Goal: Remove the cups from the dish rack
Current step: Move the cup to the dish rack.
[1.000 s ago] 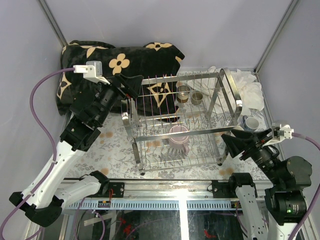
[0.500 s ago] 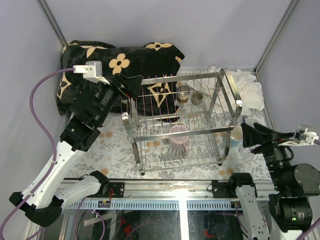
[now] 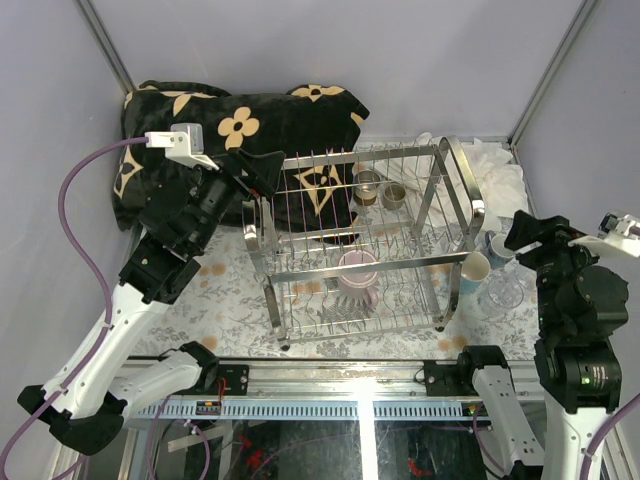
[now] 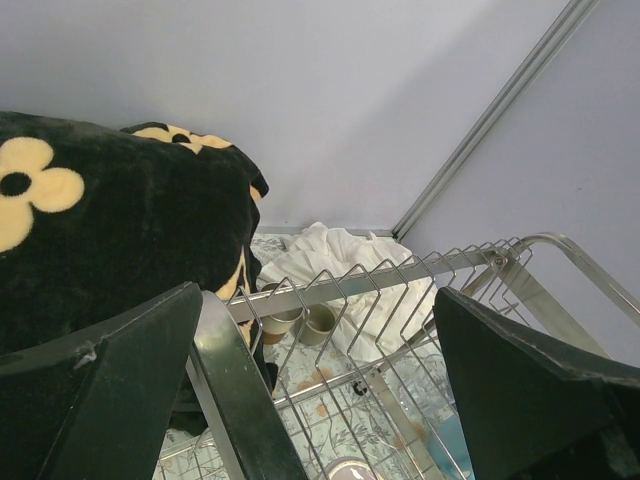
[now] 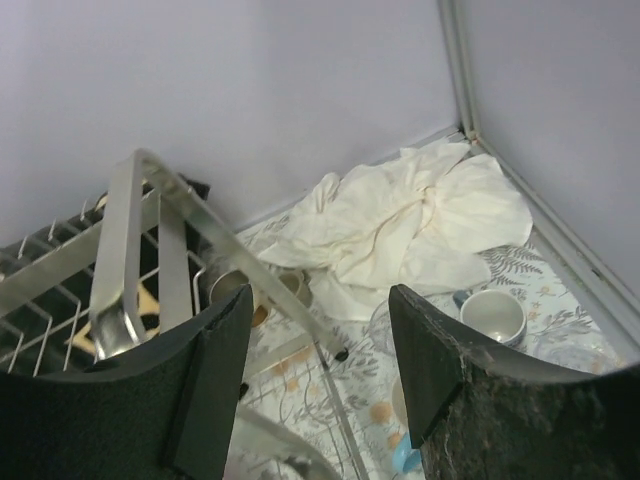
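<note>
The chrome wire dish rack (image 3: 300, 200) stands mid-table with a pink-mauve mug (image 3: 357, 270) on its lower tier. Two beige cups (image 3: 368, 183) (image 3: 393, 195) sit on the table behind it. To the right of the rack stand a light blue mug (image 3: 472, 272), a clear glass (image 3: 501, 292) and a grey-blue mug (image 3: 497, 244). My left gripper (image 3: 262, 172) hovers wide open over the rack's left end; its handle bar (image 4: 235, 400) shows between the fingers, untouched. My right gripper (image 3: 532, 235) is raised above the right-side cups, open and empty (image 5: 320, 370).
A black cushion (image 3: 200, 125) with tan flowers lies at the back left, against the rack's left end. A crumpled white cloth (image 3: 498, 175) fills the back right corner. Enclosure walls close in at the back and right.
My right gripper has risen and swung back to the right, away from the rack's right end, uncovering the light blue mug and the clear glass. The left arm has not moved.
</note>
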You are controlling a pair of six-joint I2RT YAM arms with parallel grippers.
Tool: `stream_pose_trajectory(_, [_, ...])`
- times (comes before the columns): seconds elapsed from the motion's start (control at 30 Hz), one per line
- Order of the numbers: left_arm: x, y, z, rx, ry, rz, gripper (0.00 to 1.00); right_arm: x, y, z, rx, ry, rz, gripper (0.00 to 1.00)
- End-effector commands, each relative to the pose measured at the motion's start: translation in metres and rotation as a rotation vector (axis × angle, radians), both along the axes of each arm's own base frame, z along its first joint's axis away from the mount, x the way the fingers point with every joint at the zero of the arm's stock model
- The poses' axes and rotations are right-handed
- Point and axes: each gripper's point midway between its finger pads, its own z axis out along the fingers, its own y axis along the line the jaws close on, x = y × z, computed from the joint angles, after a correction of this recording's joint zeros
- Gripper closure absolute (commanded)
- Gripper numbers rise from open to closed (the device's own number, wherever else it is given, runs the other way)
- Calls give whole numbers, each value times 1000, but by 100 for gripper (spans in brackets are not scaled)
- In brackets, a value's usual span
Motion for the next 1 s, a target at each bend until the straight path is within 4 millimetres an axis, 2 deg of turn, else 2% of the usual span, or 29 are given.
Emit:
stream_pose_trajectory(0.0, [-1, -5, -22, 28, 62, -22, 0, 17, -27, 21, -21, -45, -152, 36])
stream_pose_trajectory(0.2, [-2, -5, -22, 27, 61, -27, 0, 61, -26, -7, -5, 97, -159, 36])
stream_pose_trajectory(0.47, [-4, -6, -21, 19, 58, -37, 0, 97, -24, -58, 32, 214, -169, 36])
stream_pose_trajectory(0.67, [-5, -6, -19, 17, 54, -41, 0, 114, -15, -94, 60, 291, -133, 36])
stream_pose_trajectory(0.97, [-7, -4, -20, 18, 50, -35, 0, 124, 10, -173, 133, 413, 10, 36])
